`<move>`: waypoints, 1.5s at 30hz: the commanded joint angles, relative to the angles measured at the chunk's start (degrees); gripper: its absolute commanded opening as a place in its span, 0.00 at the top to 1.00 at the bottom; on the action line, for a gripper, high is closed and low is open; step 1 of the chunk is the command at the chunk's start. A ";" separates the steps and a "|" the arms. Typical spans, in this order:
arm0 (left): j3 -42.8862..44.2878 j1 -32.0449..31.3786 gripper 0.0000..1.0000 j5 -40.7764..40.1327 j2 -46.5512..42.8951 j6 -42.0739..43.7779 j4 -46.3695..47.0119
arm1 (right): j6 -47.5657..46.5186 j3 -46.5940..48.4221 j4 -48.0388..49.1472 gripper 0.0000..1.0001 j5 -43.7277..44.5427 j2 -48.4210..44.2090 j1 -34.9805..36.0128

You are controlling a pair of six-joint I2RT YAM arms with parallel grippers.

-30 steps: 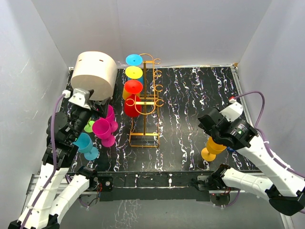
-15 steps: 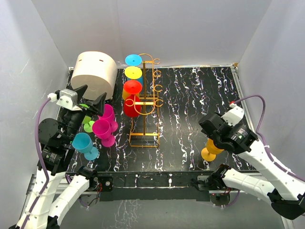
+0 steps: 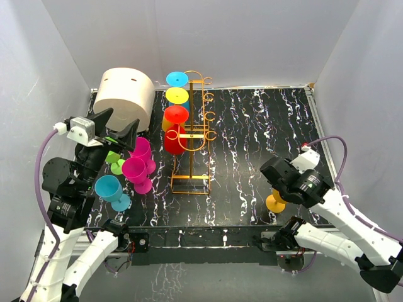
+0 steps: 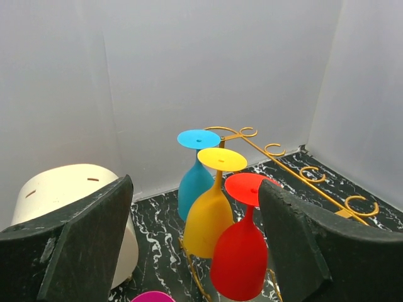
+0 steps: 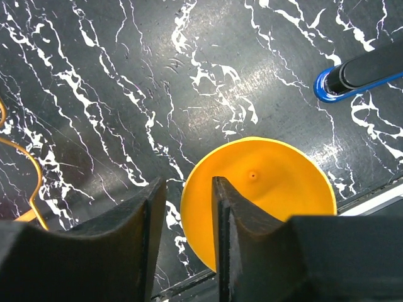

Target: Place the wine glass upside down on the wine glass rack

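The golden wire wine glass rack [image 3: 192, 135] stands at the table's middle left, with blue, yellow and red glasses hanging upside down on its left side; it also shows in the left wrist view [image 4: 296, 170]. An orange wine glass [image 3: 274, 202] stands upright at the front right. My right gripper [image 3: 281, 189] is right above it, open. In the right wrist view [image 5: 184, 201] one finger is inside the bowl [image 5: 277, 189], one outside, the rim between them. My left gripper [image 3: 118, 133] is open and empty, raised left of the rack [image 4: 195, 189].
A cream cylindrical container [image 3: 124, 94] stands at the back left. Two magenta glasses [image 3: 134, 170], a teal glass [image 3: 110, 189] and a green one [image 3: 116, 165] stand below my left gripper. White walls close the table in. A blue-ringed black part [image 5: 327, 88] lies by the orange glass.
My right gripper has come down and nearer over the orange glass. My left arm has risen and drawn back to the left, away from the magenta glasses.
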 commanded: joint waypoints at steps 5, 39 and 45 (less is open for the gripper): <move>4.05 0.22 0.12 3.31 -0.93 -0.96 2.37 | -0.31 -2.95 6.19 0.75 -1.15 3.37 0.22; 11.88 0.21 0.01 38.23 10.79 -29.70 20.56 | -13.45 11.94 27.03 1.00 8.50 -7.33 0.23; 12.05 0.13 0.01 40.75 16.25 -46.86 38.37 | -18.01 13.69 37.08 1.00 9.71 -10.09 0.26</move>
